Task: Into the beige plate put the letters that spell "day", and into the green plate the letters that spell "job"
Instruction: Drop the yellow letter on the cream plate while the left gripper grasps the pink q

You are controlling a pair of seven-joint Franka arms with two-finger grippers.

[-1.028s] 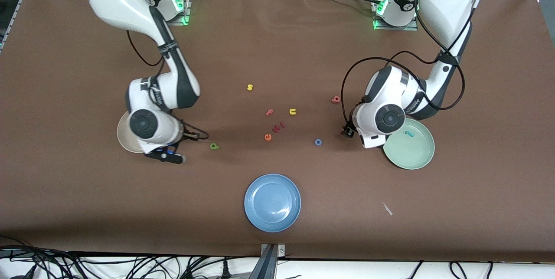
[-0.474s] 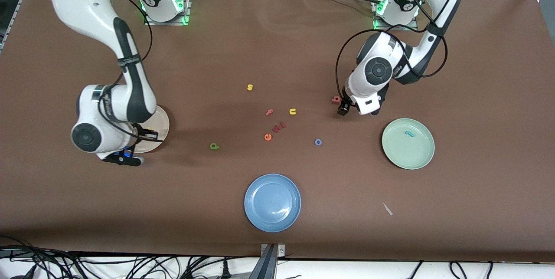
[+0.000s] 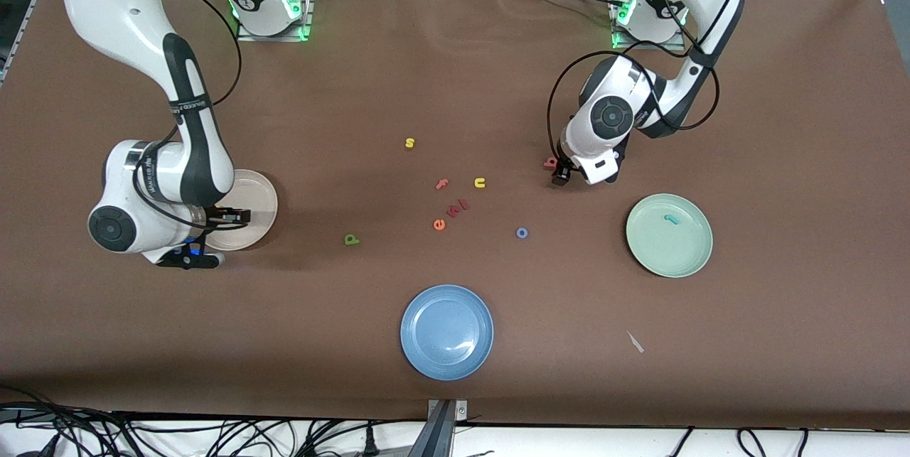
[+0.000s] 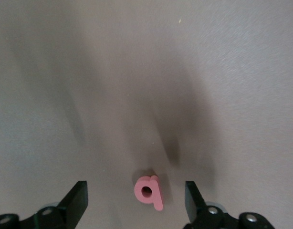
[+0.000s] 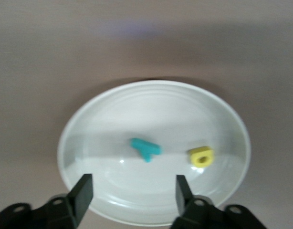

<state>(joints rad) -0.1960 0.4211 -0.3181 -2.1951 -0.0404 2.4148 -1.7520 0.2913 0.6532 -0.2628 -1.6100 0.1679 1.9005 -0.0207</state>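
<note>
We see the left gripper (image 4: 136, 202) low over the pink b (image 4: 149, 192), its fingers spread wide on either side of the letter without touching it; it holds nothing. The b (image 3: 549, 163) lies on the brown table (image 3: 455, 73) toward the left arm's end, farther from the front camera than the green plate (image 3: 669, 235), which holds the teal j (image 3: 670, 218).

The right gripper (image 5: 132, 191) hangs over the beige plate (image 5: 89, 124) with its fingers wide apart and empty. In that plate (image 3: 257, 200), near the right arm's end of the table, we find the teal y (image 5: 145, 148) and the yellow a (image 5: 202, 156) lying apart from each other.

The green d (image 3: 351, 239) sits on the bare table between the beige plate and the middle cluster of letters. The blue o (image 3: 522, 232) lies on the table, between that cluster and the green plate. The blue plate (image 3: 446, 331) rests near the table's front edge.
</note>
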